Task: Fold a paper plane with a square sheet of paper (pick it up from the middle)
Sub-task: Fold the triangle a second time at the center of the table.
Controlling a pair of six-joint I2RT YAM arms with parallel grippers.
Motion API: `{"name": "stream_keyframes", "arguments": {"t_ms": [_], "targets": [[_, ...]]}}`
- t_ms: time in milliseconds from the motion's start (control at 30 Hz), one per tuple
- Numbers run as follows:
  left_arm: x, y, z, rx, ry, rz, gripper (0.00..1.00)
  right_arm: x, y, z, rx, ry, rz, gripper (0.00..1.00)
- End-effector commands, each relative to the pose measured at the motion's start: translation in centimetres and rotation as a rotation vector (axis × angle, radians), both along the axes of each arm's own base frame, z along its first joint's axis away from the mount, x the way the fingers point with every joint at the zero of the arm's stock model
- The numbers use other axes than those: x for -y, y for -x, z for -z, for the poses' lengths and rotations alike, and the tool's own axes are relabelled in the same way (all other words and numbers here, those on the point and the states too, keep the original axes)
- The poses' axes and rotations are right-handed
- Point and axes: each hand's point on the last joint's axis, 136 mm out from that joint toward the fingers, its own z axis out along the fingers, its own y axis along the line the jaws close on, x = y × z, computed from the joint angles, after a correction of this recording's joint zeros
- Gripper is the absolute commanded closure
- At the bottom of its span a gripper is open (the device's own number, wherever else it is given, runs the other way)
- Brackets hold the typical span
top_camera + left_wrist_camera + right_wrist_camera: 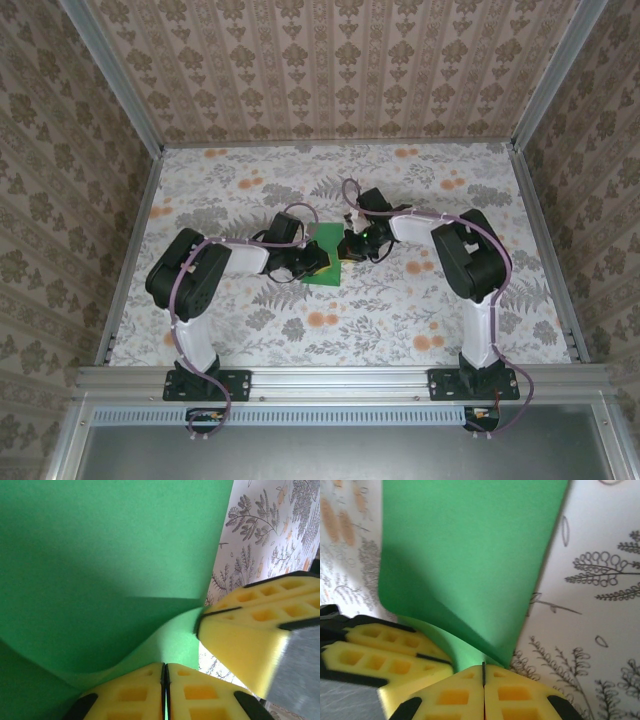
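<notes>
Your two arms meet over the middle of the bench (300, 330), and the square sheet of paper (322, 277) lies there between them, mostly flat on the floral surface.

The left gripper (165, 672) has its jaws pressed together on a lifted curl of the green sheet; a sliver of green shows in the seam between the yellow pads. The right gripper (483, 672) does the same from the other side, with the paper rising in a soft wave straight into its closed jaws. In each wrist view the other gripper's yellow finger sits just beside the pinch, so the two holds are close neighbours on the same raised part.

That closeness looks deliberate. Pinching near the middle lets you lift the sheet without a corner drooping, and two holds side by side keep the thin paper from twisting.

The bend is a smooth curve, not a crease, and you have no fold line anywhere, so I judge the plane barely begun.

Mind the grip. Paper this thin can tear or take a stray wrinkle if the arms pull apart unevenly, so any lift calls for both moving together.
</notes>
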Motion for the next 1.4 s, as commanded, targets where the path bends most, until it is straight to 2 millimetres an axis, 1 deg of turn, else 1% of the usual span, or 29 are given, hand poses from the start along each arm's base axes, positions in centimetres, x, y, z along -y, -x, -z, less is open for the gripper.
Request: {"name": "stream_keyframes", "arguments": {"t_ms": [0, 67, 133, 233, 300, 433, 633, 767, 933, 1100, 1233, 1267, 1300, 1367], "targets": [[-1.2, 1.5, 1.9, -0.061, -0.080, -0.013, 0.88, 0.0, 0.1, 0.8, -0.023, 0.026, -0.011, 0.92], [-0.9, 1.1, 0.9, -0.041, -0.056, -0.006, 0.87, 0.5, 0.3, 1.5, -0.028, 0.064, -0.014, 0.92], [-0.5, 0.1, -1.1, -0.002, -0.018, -0.001, 0.86, 1.2, 0.6, 2.2, -0.032, 0.108, -0.022, 0.93], [-0.8, -1.4, -3.5, 0.058, -0.027, -0.005, 0.85, 2.0, 0.8, 2.9, -0.035, 0.153, -0.032, 0.93], [-1.1, -1.8, -3.9, 0.079, -0.064, 0.001, 0.85, 2.2, 0.9, 3.1, -0.034, 0.170, -0.035, 0.93], [-1.5, -1.9, -2.7, 0.064, -0.105, 0.008, 0.85, 2.4, 0.8, 3.3, -0.033, 0.183, -0.037, 0.94], [-0.7, -1.9, -2.0, 0.043, -0.091, 0.039, 0.86, 2.5, 0.8, 3.4, -0.037, 0.193, -0.039, 0.94], [-1.2, -1.6, -0.6, 0.018, -0.134, 0.039, 0.86, 2.7, 0.9, 3.7, -0.039, 0.205, -0.044, 0.94], [-2.3, -1.9, 0.6, 0.007, -0.200, 0.025, 0.86, 3.3, 1.2, 4.2, -0.038, 0.240, -0.061, 0.94], [-4.3, -2.7, 1.2, 0.002, -0.256, -0.013, 0.87, 4.3, 1.4, 4.9, -0.028, 0.302, -0.088, 0.95], [-6.1, -3.9, 1.2, 0.003, -0.267, -0.047, 0.87, 5.3, 1.4, 5.4, -0.009, 0.357, -0.116, 0.94], [-6.2, -4.1, 1.0, 0.007, -0.263, -0.047, 0.87, 5.4, 1.3, 5.3, 0.001, 0.367, -0.119, 0.95], [-6.9, -4.8, 0.9, 0.009, -0.255, -0.060, 0.87, 5.5, 1.2, 5.3, 0.006, 0.375, -0.121, 0.95], [-7.4, -5.5, 0.7, 0.009, -0.252, -0.068, 0.87, 5.7, 1.2, 5.4, 0.012, 0.383, -0.123, 0.95]]}}
